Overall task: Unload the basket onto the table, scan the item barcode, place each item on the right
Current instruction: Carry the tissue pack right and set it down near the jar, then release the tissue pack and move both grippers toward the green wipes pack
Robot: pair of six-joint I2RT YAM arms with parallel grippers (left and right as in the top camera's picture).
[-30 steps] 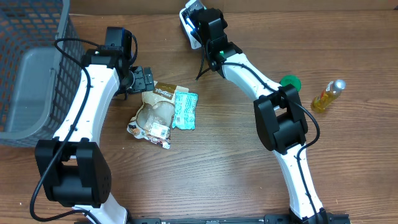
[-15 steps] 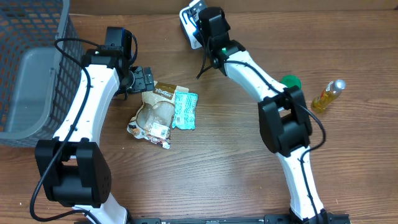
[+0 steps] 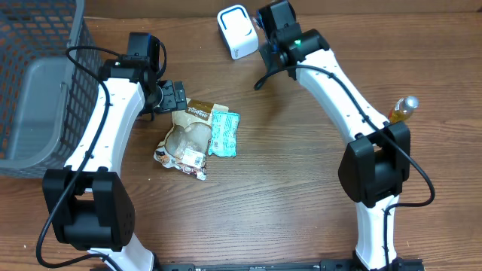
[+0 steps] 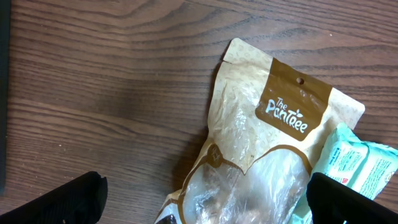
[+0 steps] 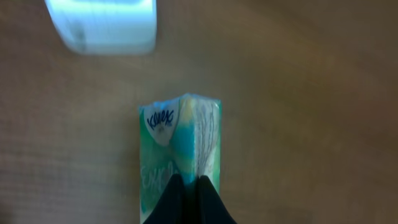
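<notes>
On a wood-grain table (image 3: pixel 286 188), the right gripper (image 5: pixel 188 186) pinches a Kleenex pack (image 5: pixel 180 134) near the scanner (image 3: pixel 235 30); the left gripper (image 3: pixel 173 96) gapes wide over a snack pouch (image 4: pixel 261 143)

1. Overhead: bright, even light; soft shadows on the brown wood-grain counter (image 3: pixel 286 188).
2. Left wrist: sharp; glare glints on the tan clear-windowed plastic pouch (image 4: pixel 249 143).
3. Right wrist: dimmer, background blurred; the white boxy scanner (image 5: pixel 102 25) smears.

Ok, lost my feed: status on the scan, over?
Left gripper open by tan snack pouch. Right gripper shut on green Kleenex tissue pack, near white scanner. Teal packet between.
</notes>
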